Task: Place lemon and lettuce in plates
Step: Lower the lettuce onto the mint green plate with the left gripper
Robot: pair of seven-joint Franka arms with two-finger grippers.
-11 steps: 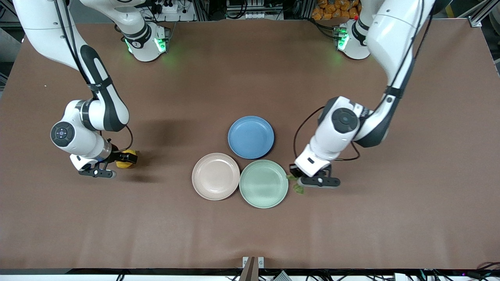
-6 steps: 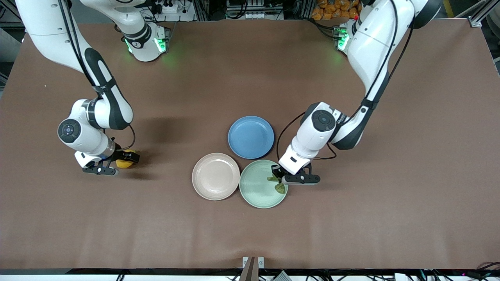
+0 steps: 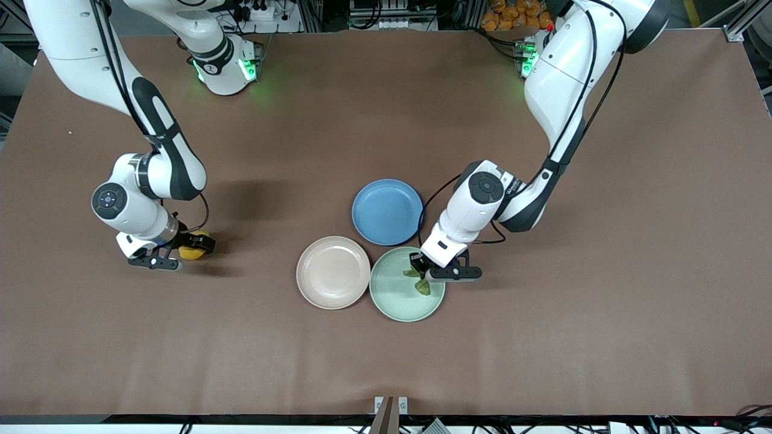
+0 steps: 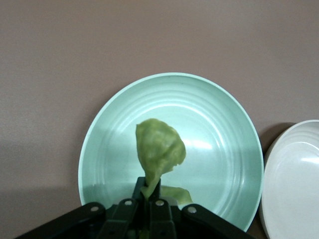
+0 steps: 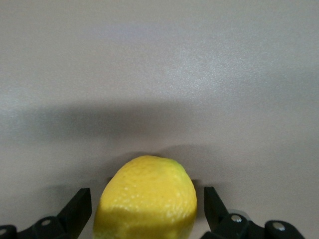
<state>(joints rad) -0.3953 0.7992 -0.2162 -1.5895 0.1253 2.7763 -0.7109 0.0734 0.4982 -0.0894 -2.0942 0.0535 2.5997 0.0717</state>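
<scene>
Left gripper (image 3: 424, 274): you are looking at it pinching the lettuce (image 4: 158, 152) tight, hanging over the green plate (image 3: 393, 299).
Right gripper (image 3: 181, 248): you are seeing its jaws standing wide with the lemon (image 5: 145, 199) between them, the fingers (image 5: 76, 207) just beside it, down at the table (image 3: 603, 301).
Pink plate (image 3: 333, 272): sitting touching the green one, toward the right arm's end.
Blue plate (image 3: 387, 211): lying farther from your camera than both.
</scene>
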